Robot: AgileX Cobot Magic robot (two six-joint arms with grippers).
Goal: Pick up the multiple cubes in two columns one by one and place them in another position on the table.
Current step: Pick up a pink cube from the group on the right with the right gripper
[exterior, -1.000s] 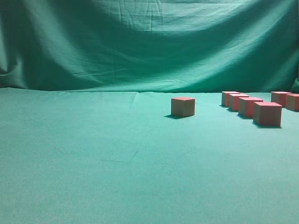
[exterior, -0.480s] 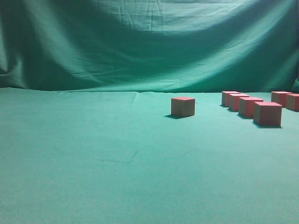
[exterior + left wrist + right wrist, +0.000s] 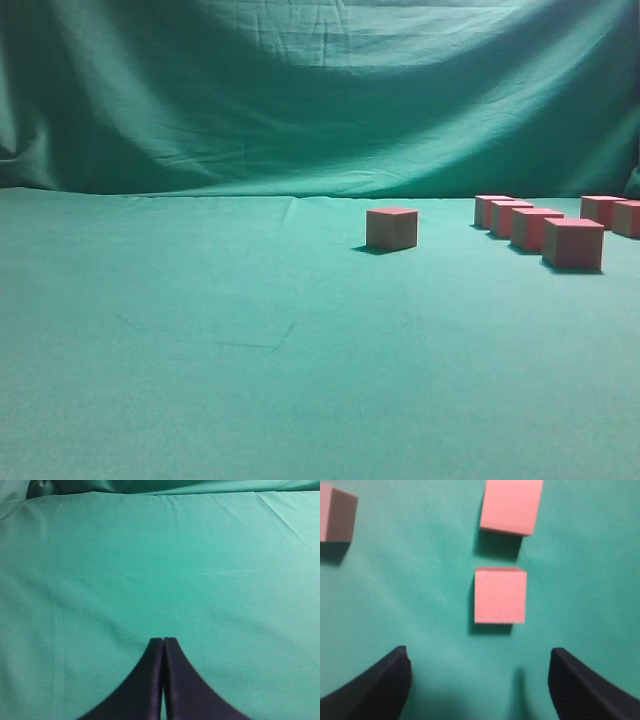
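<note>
One pinkish-red cube (image 3: 391, 228) stands alone on the green table (image 3: 250, 340), left of the others. A column of cubes (image 3: 572, 243) runs back along the right side, and a second column (image 3: 626, 218) shows at the right edge. Neither arm appears in the exterior view. Seen from the right wrist, my right gripper (image 3: 480, 667) hovers open and empty above the cloth, just short of a cube (image 3: 500, 595); another cube (image 3: 512, 505) lies beyond it and a third (image 3: 336, 514) at the upper left. My left gripper (image 3: 163, 641) is shut over bare cloth, holding nothing.
An upright wrinkled green backdrop (image 3: 320, 90) closes off the far side of the table. The wide left and front stretch of cloth (image 3: 150, 350) carries no objects.
</note>
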